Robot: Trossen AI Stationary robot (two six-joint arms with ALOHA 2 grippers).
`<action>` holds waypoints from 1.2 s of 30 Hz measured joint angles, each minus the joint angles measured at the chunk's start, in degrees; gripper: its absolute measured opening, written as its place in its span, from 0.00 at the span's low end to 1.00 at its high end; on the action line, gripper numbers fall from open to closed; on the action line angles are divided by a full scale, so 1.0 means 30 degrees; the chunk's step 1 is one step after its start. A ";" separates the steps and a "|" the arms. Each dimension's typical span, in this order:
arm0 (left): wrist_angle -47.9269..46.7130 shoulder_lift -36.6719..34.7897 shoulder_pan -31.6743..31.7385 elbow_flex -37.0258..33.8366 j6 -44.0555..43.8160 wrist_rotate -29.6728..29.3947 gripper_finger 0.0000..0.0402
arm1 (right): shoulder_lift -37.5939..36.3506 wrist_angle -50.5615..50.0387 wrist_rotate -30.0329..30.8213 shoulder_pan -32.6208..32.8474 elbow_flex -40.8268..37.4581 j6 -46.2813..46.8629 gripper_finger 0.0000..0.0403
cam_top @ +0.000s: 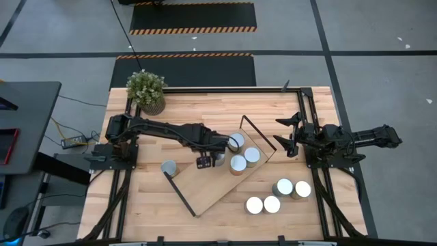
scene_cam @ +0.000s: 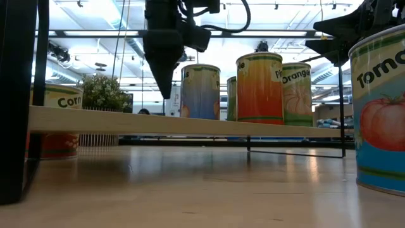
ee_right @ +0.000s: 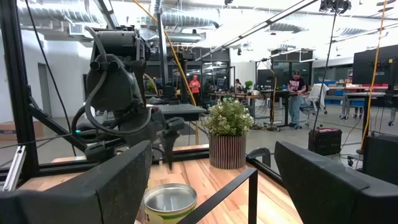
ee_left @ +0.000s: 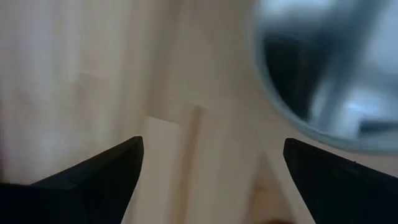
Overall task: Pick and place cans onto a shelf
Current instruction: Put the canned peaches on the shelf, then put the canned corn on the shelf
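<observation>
The shelf lies slantwise on the tabletop, a light-wood board with black wire frames at its ends. Several cans stand upright on its far end. My left gripper hangs open over the board, pointing down, just left of the can whose shiny top shows in the left wrist view. It also shows in the low view, clear of the board. My right gripper waits open at the table's right side, level, facing a can.
One can stands on the table left of the shelf. Several more cans stand near the front right. A potted plant stands at the far left corner. Black frame rails run along the table's sides.
</observation>
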 joint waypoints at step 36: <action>0.1509 -0.0719 0.0933 0.0008 -0.0458 -0.1431 0.98 | -0.0007 -0.0001 0.0000 0.0000 0.0000 -0.0007 0.86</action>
